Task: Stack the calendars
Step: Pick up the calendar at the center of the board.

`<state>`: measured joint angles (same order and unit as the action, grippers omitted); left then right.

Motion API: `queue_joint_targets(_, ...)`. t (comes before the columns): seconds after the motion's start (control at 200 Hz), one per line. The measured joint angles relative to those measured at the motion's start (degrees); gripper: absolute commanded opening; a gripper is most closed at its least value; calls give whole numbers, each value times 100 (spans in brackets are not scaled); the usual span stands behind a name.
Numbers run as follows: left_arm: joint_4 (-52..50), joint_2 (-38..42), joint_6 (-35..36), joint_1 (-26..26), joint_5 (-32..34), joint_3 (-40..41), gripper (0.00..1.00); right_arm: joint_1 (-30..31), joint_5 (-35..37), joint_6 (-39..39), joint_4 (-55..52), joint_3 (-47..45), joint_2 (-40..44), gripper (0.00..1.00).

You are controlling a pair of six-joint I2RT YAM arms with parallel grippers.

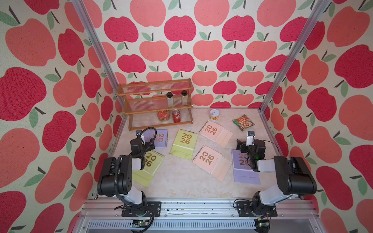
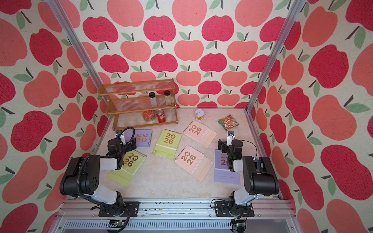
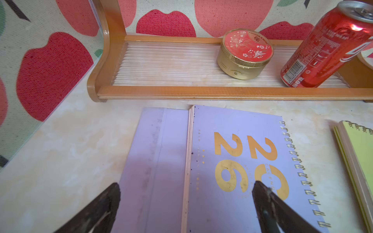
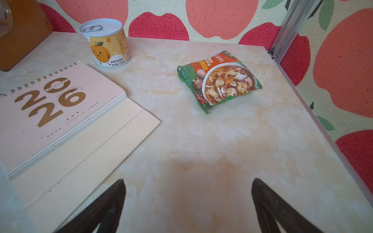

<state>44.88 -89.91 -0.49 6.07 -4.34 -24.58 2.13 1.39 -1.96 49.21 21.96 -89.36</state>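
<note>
Several spiral-bound calendars with gold "20 26" lie flat and apart on the marble table. Two are lilac (image 1: 160, 139) (image 1: 242, 171), two yellow-green (image 1: 184, 144) (image 1: 151, 167) and two pale pink (image 1: 215, 132) (image 1: 211, 164). My left gripper (image 3: 185, 184) hovers open just above the back-left lilac calendar (image 3: 232, 161), with one fingertip (image 3: 260, 193) over its numerals. My right gripper (image 4: 188, 180) is open over bare table beside the back pink calendar (image 4: 56, 113). Its arm hides part of the right lilac calendar. Neither gripper holds anything.
A wooden three-tier rack (image 1: 159, 123) stands at the back left, holding a red can (image 1: 176, 116), a round tin (image 1: 163, 115) and two small bottles (image 1: 170, 99). A peach can (image 1: 214, 115) and a green snack packet (image 1: 243, 122) sit at the back right. Apple-print walls enclose the table.
</note>
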Motion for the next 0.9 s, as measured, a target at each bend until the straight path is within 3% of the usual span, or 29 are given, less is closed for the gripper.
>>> queue_joint_targets(0.895, 0, 0, -2, 136, -216, 0, 99, 0, 0, 0, -24, 4, 0, 99)
